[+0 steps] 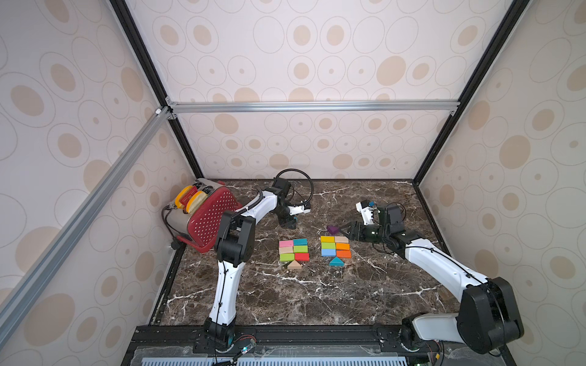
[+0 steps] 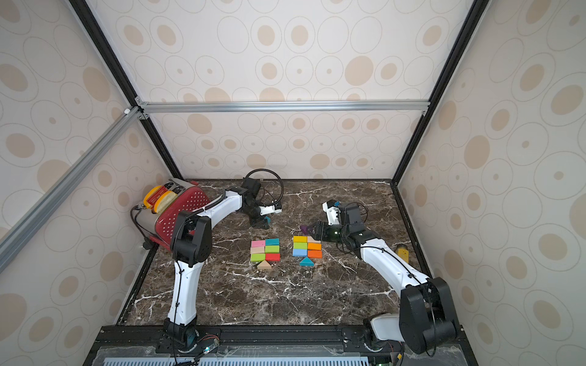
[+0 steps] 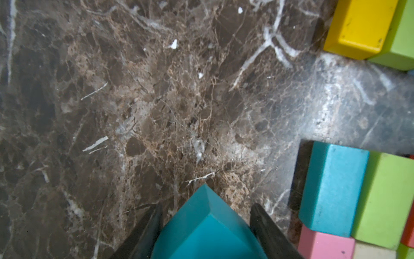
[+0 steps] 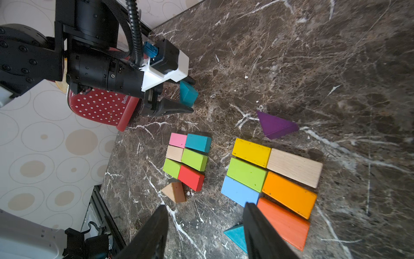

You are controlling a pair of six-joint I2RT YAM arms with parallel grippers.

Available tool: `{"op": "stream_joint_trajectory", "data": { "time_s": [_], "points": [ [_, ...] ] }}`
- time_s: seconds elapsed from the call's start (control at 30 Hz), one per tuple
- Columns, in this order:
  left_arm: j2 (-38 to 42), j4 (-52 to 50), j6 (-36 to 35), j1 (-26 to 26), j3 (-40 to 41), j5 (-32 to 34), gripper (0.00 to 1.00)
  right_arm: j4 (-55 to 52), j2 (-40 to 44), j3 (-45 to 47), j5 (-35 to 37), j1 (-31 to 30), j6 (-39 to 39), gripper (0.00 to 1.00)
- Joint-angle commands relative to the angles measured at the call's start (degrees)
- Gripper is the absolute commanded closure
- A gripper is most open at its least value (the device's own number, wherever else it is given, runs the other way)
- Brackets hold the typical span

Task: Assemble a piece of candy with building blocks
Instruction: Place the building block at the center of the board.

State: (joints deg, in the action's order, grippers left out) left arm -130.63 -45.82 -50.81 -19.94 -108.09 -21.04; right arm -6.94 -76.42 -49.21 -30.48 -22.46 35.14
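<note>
Blocks sit in two groups mid-bench [image 1: 317,294]. Left gripper [image 4: 179,95] is clamped on a teal wedge [image 3: 206,226] behind them; right gripper [image 4: 205,233] hangs empty, jaws apart, beside a purple wedge [image 4: 274,125].

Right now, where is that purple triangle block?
In both top views the purple wedge lies on the marble table, just beyond the right-hand block group's yellow brick, with the right gripper right beside it.
</note>
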Motion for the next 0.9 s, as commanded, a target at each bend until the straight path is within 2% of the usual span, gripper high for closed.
{"op": "stream_joint_trajectory", "data": {
  "time_s": [0.0,0.4,0.53,0.67,0.77,0.87],
  "points": [
    [-2.07,-3.66,-2.51,0.27,-3.0,-0.5,0.45,-0.31,-0.04,-0.17,-1.24,0.06,0.15,0.43],
    [-3.14,-2.08,-2.86,0.39,-2.62,1.27,0.26,-1.44,-1.3,-0.62,-0.71,0.07,-0.29,0.43],
    [-0.66,0.89,-1.13,0.69,-0.66,1.29,0.25,-1.67,-2.1,-0.72,-1.34,0.09,-0.66,0.43],
    [8.38,13.02,7.08,2.07,4.31,0.39,0.22,-2.06,-3.02,-1.09,0.68,-0.38,-3.56,0.43],
    [17.11,22.73,17.28,2.45,8.72,6.59,0.2,-4.76,-5.52,-4.21,2.09,-1.37,-6.19,0.44],
    [24.98,22.05,27.55,2.54,9.91,12.19,0.21,-9.24,-8.85,-10.53,5.8,-4.66,-11.28,0.44]
  ]
}}
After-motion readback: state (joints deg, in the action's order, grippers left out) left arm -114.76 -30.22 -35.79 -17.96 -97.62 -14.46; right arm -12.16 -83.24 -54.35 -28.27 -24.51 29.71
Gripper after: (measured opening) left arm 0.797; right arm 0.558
